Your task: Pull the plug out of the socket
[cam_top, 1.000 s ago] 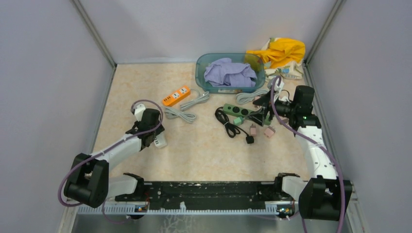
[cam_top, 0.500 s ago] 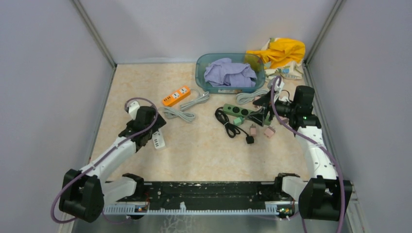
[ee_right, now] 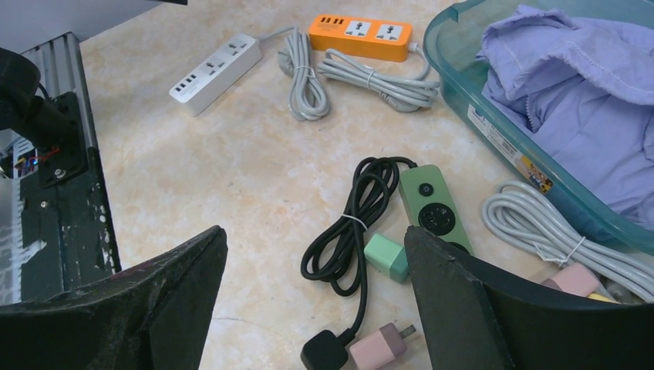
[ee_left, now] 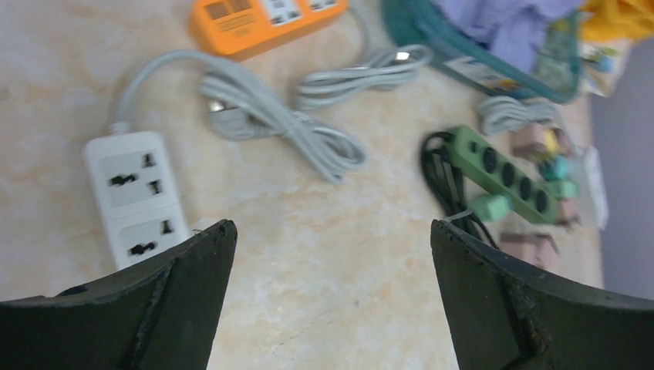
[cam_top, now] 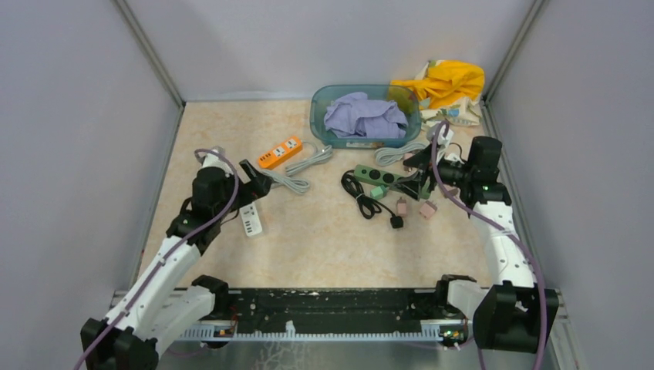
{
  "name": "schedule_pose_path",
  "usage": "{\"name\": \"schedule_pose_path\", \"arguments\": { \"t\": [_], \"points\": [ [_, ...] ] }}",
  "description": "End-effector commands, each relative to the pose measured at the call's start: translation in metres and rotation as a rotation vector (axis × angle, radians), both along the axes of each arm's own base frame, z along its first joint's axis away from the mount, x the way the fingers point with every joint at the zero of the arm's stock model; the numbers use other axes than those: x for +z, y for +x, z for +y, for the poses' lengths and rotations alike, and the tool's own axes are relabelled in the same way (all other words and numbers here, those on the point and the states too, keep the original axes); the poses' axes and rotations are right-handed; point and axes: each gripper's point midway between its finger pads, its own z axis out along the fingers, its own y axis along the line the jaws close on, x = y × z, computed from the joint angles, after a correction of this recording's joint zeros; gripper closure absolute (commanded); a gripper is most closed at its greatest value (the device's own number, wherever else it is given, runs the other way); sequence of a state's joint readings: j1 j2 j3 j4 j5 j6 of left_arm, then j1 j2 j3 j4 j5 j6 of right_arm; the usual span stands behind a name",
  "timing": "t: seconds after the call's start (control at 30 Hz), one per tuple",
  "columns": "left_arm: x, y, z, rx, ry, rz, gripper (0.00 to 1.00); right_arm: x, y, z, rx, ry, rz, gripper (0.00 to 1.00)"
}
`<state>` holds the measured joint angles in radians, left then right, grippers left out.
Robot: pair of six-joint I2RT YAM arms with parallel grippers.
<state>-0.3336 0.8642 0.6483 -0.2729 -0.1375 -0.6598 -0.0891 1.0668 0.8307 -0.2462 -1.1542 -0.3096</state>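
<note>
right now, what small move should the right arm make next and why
Probably lower the right gripper over the mint plug and close on it: its jaws stand open and empty above it, and the plug looks seated against the green power strip.

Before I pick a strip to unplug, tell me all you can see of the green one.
The green strip is a flat plastic bar with round black sockets and a button at one end, lying on the table by the teal bin. A mint plug sits against its side; its bundled black cord lies alongside.
</note>
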Motion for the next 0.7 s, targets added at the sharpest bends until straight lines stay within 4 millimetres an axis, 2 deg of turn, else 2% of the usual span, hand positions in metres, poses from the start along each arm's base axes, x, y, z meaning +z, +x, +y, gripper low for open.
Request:
{"name": "schedule_pose_path", "arguments": {
  "t": [0.0,0.13,0.27,0.37,0.4,0.47,0.67],
  "points": [
    [0.074,-0.016,-0.049,-0.374,-0.047,-0.312,0.0,0.021,-0.003,-0.003,0.012,0.002,-0.091,0.15],
    [0.116,-0.036,-0.062,-0.507,-0.057,-0.5,0.0,0.025,-0.004,-0.007,0.005,0.007,-0.096,0.15],
    [0.139,-0.047,-0.068,-0.571,-0.058,-0.561,0.0,0.033,-0.004,-0.01,-0.008,-0.007,-0.101,0.14],
    [0.149,-0.051,-0.069,-0.589,-0.054,-0.577,0.0,0.044,-0.006,-0.012,-0.019,-0.031,-0.104,0.02],
    [0.153,-0.052,-0.069,-0.589,-0.049,-0.584,0.0,0.049,-0.005,-0.014,-0.037,-0.039,-0.103,0.01],
    [0.159,-0.053,-0.067,-0.586,-0.041,-0.6,0.0,0.06,0.0,-0.019,-0.106,-0.044,-0.077,0.01],
    [0.176,-0.06,-0.067,-0.6,-0.039,-0.638,0.0,0.117,0.009,-0.038,-0.328,-0.024,-0.042,0.01]
  ]
}}
